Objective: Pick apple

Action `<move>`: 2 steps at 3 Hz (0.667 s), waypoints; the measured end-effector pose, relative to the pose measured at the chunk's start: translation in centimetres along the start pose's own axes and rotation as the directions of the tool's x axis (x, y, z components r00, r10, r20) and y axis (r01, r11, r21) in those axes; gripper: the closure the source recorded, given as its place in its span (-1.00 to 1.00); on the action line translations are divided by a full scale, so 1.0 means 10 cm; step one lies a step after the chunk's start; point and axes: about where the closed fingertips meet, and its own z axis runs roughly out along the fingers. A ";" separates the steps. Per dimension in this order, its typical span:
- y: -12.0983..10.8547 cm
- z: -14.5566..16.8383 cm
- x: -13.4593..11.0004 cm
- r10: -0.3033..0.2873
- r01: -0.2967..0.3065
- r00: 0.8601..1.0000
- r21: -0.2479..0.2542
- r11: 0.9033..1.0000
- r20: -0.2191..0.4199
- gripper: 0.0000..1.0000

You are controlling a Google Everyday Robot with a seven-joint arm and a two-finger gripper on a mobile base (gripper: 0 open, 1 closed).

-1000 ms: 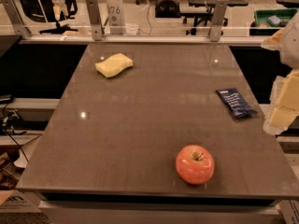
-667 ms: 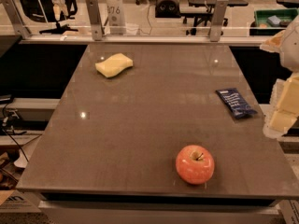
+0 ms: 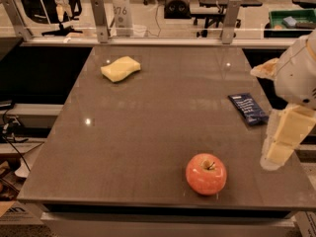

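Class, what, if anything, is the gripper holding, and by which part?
Nothing is held: the gripper hangs right of the apple, clear of it.

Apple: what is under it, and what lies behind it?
The apple sits on the grey table; the contact spot is hidden. Behind it, toward the right, lies a dark blue packet. The end effector hangs at its right, apart.
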 end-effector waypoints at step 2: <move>0.45 0.57 -0.19 -0.062 0.074 0.994 -0.137 0.988 0.088 -1.00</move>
